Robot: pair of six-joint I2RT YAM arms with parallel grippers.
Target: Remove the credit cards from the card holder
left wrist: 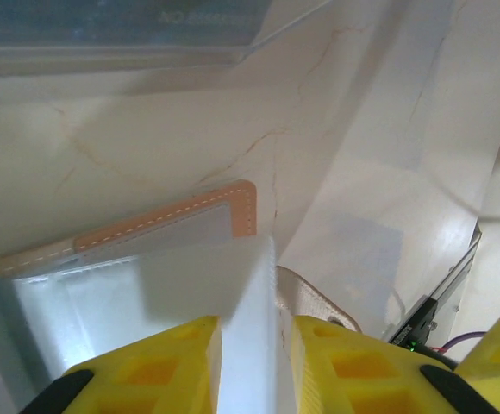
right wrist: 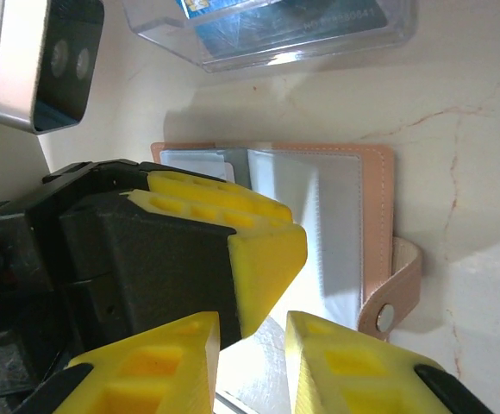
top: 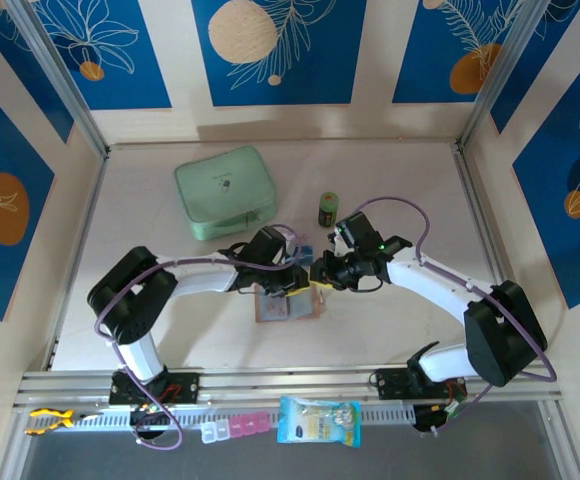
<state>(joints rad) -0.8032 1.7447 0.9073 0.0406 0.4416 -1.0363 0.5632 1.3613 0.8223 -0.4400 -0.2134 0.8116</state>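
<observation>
The tan card holder (right wrist: 375, 216) lies open on the table, its snap strap (right wrist: 392, 293) to one side; from above it sits at centre (top: 282, 308). My left gripper (left wrist: 257, 323) straddles an upright clear pocket leaf (left wrist: 250, 293), with a slim gap on one side, open. My right gripper (right wrist: 252, 323) meets it from the other side (top: 319, 279), part open at a clear textured leaf (right wrist: 263, 366) of the holder. The left gripper's finger (right wrist: 267, 250) crosses just above it. A blue credit card (right wrist: 276, 21) lies in a clear plastic box. A pale card shows in the holder's left pocket.
The clear plastic box (top: 305, 250) stands just behind the holder, close to both grippers. A mint-green zip case (top: 225, 192) is at the back left, a small green jar (top: 328, 210) behind the right gripper. Small packets (top: 318, 420) lie on the front rail.
</observation>
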